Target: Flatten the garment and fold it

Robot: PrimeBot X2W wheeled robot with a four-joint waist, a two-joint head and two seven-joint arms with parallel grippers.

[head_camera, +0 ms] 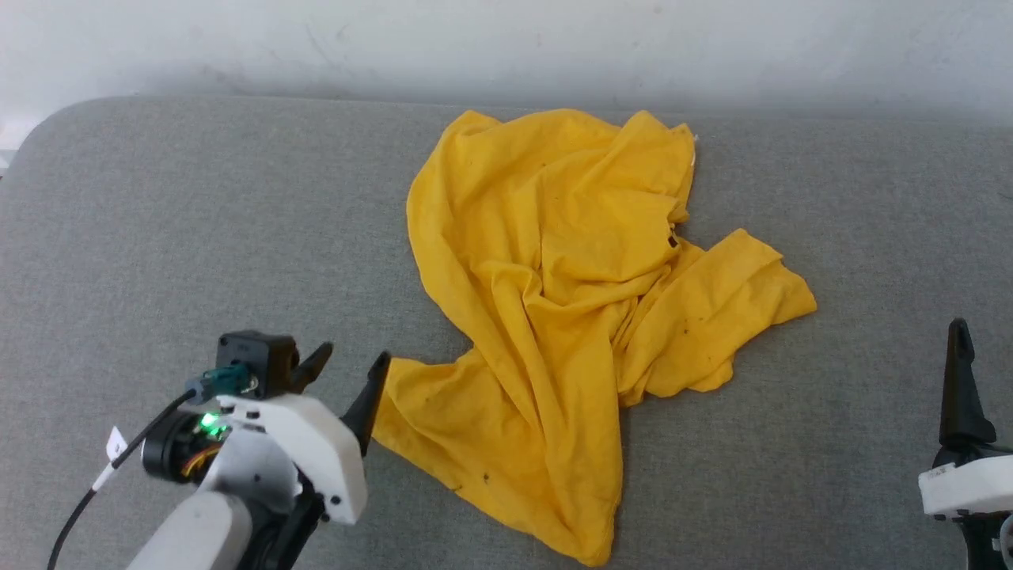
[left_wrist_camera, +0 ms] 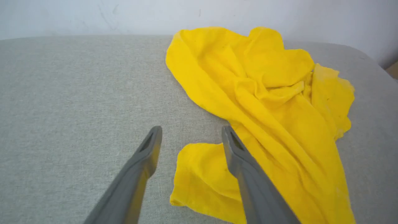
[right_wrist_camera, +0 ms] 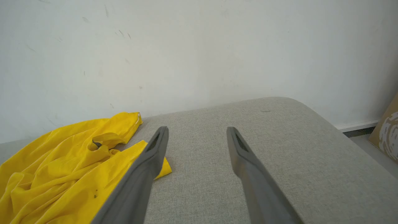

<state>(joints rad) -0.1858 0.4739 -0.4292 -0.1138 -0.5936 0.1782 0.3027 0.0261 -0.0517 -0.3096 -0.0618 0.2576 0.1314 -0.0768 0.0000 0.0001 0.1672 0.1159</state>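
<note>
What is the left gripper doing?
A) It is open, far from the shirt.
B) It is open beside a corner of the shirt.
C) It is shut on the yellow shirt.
B: the left gripper has its fingers apart at a near corner of the shirt.

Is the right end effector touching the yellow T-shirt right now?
Apart. In the head view, bare grey fabric surface lies between the right end effector and the nearest edge of the yellow T-shirt.
</note>
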